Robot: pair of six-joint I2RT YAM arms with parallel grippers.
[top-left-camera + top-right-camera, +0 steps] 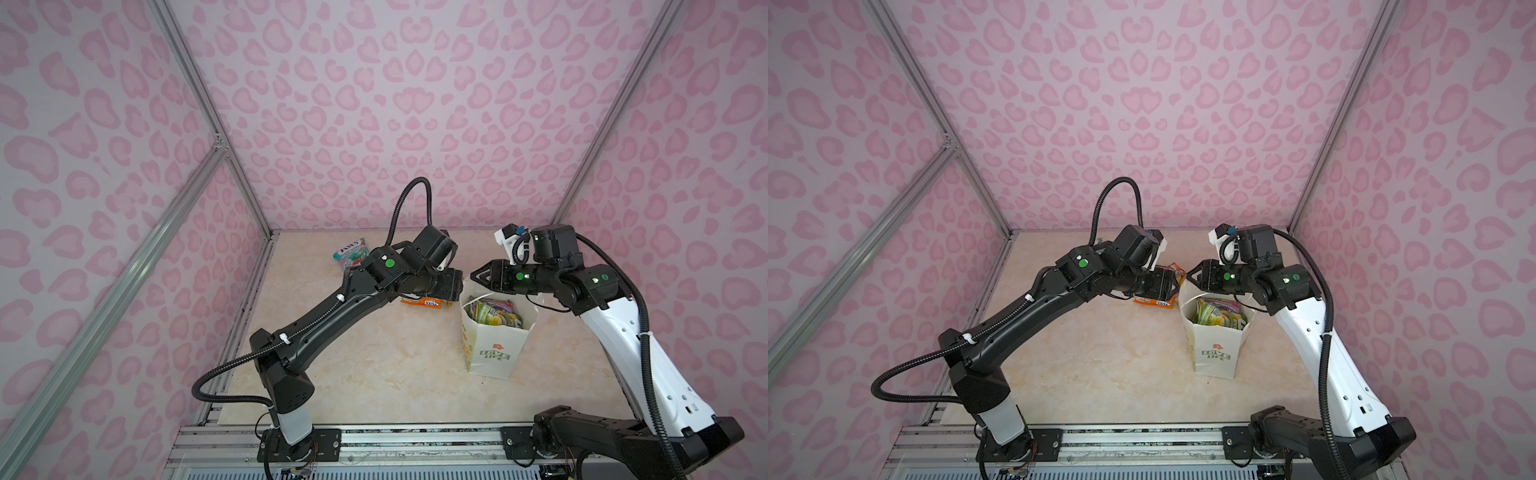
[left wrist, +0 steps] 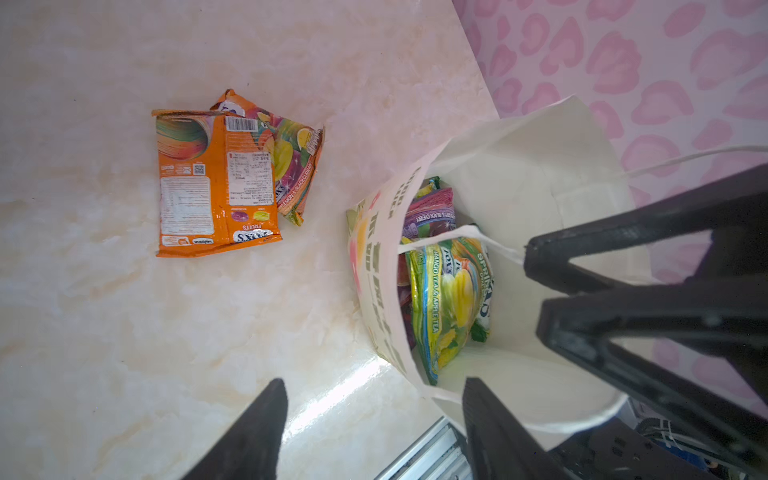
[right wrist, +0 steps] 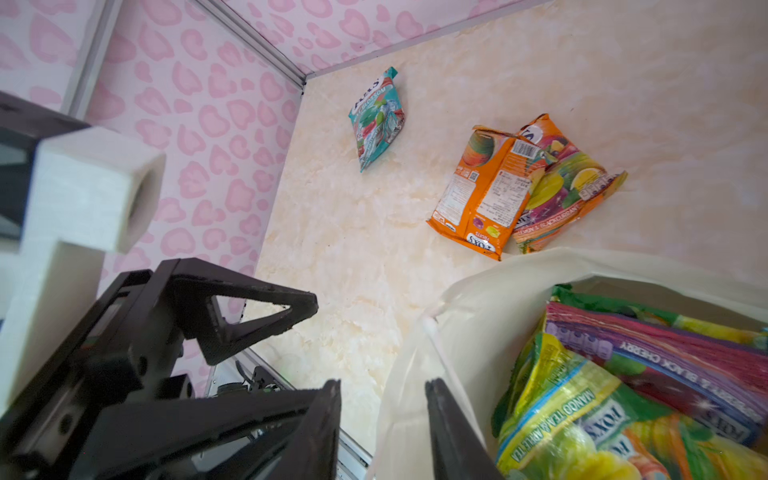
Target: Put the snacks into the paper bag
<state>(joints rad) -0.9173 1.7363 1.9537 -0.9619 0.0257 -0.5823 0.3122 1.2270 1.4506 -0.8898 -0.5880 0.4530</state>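
marble tabletop [image 1: 374, 353]; upright white paper bag [image 1: 494, 353]

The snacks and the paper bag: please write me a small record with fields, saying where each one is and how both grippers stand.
paper bag: upright on the table, mouth open
in the bag: green-yellow pouch, purple pouch, perhaps more beneath
on the table: orange pouch partly over a fruit-print pouch; teal pouch apart, near the far left corner
left gripper: open, empty, at the bag's rim
right gripper: open, at the bag's rim
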